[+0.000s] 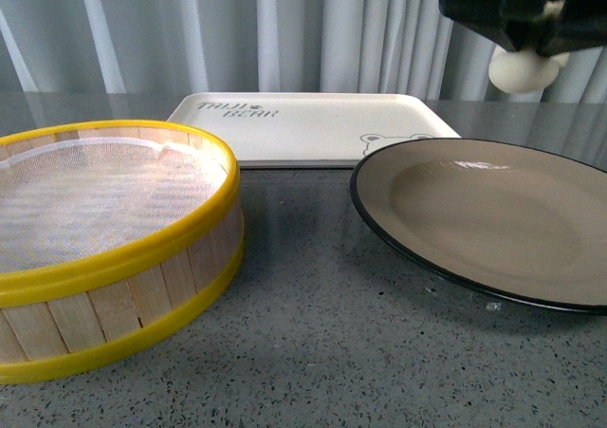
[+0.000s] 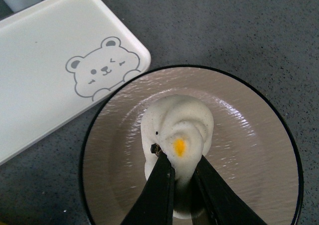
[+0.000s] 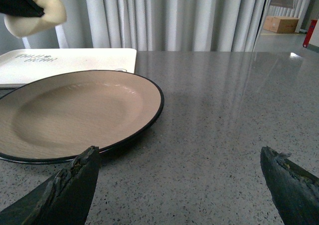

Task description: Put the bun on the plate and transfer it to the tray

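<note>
My left gripper [image 1: 531,41] is shut on the white bun [image 1: 523,70] and holds it in the air above the grey-brown, black-rimmed plate [image 1: 493,221]. In the left wrist view the bun [image 2: 177,130], with its orange dot, is pinched between the black fingers [image 2: 155,190] over the plate's middle [image 2: 249,150]. The cream tray [image 1: 303,129] with bear drawing lies behind the plate; it also shows in the left wrist view [image 2: 45,75]. My right gripper [image 3: 179,157] is open and empty, low over the counter beside the plate [image 3: 75,115]. The bun [image 3: 37,13] shows high up there.
A yellow-rimmed wooden steamer basket [image 1: 104,248] stands at the left front of the grey speckled counter [image 1: 332,352]. White curtains hang behind the table. A cardboard box [image 3: 281,24] sits on the floor far off.
</note>
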